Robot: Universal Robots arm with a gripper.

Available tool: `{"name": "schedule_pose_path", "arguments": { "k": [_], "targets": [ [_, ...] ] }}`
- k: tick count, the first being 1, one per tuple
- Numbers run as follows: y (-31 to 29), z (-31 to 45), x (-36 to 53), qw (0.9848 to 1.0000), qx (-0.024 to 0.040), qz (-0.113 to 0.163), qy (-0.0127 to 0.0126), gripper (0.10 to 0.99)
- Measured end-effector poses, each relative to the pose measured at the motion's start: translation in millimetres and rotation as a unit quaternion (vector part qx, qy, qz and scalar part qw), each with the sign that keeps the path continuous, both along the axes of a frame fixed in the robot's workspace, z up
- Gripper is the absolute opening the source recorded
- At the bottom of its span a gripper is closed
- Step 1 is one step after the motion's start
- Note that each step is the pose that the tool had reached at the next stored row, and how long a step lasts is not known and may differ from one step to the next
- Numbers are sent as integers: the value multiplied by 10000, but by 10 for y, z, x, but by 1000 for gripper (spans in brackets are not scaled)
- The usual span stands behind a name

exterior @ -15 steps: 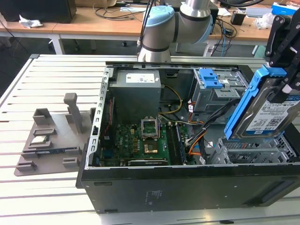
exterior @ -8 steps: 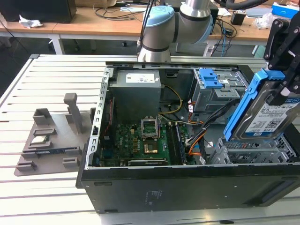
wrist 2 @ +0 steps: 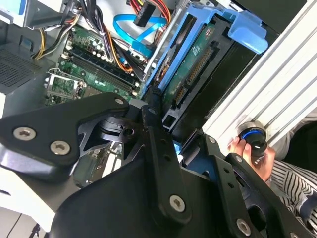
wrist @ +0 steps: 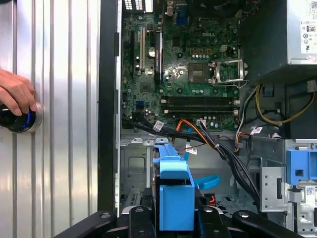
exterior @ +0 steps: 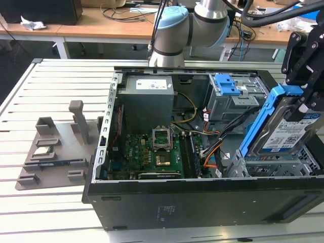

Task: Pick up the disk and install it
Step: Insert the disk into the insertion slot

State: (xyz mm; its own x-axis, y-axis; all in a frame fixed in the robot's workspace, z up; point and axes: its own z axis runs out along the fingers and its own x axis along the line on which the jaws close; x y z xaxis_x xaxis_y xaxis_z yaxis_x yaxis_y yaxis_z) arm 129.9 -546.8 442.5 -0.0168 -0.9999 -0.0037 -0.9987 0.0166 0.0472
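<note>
Black metal fingers [exterior: 307,104] clamp the flat silver disk [exterior: 286,132] by its blue plastic frame.

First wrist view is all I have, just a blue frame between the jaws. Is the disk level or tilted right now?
Observer: Tilted. In the exterior view the disk stands steeply, label side showing, its raised end at the gripper.
Operator: Where is its low end?
Observer: Down at the grey drive cage, at the exterior view's right of the computer case.
Operator: Anything beside the case?
Observer: A grey parts holder lies at the exterior view's left of it.
</note>
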Motion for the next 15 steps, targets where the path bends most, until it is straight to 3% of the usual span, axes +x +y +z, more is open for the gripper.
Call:
{"name": "schedule_pose_path", "arguments": {
  "k": [5, 15],
  "targets": [
    [-18, -63, 20, 10000, -2, 0, 0, 365],
    [-19, -319, 25, 10000, -2, 0, 0, 365]
  ]
}}
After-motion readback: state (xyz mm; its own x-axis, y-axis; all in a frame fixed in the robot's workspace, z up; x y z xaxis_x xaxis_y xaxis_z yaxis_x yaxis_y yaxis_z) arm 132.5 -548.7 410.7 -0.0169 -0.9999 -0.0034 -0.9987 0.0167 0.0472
